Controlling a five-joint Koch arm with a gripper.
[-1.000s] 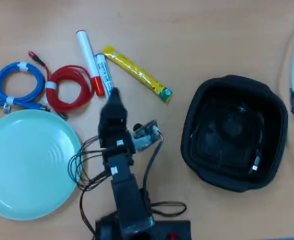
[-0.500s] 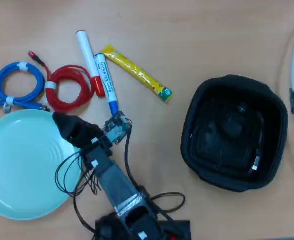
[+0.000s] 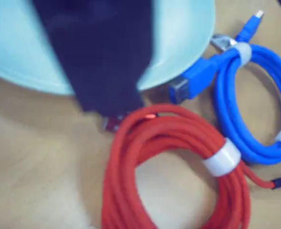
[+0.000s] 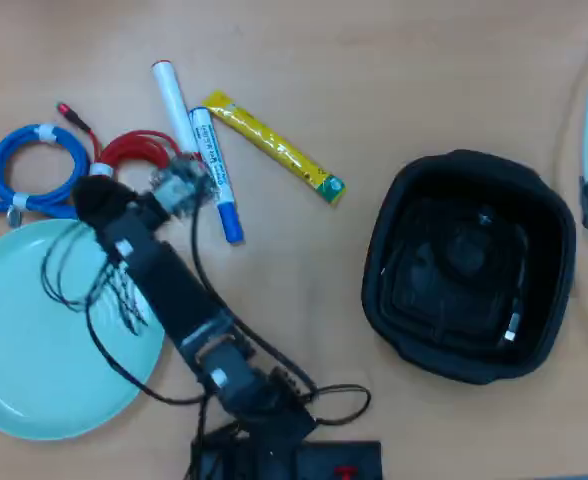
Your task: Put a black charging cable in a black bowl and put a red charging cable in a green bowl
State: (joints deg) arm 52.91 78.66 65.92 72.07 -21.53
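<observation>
The red charging cable lies coiled on the surface, just beside the far rim of the green bowl with the blue cable to its left in the overhead view, and the black charging cable seems to rest already in the black bowl at the right. The fingers hang over the coil's edge as one dark blurred block (whether spread or clenched I cannot tell). Light, limp and springy, it likely holds best near the white band, where the loops stay bundled.
</observation>
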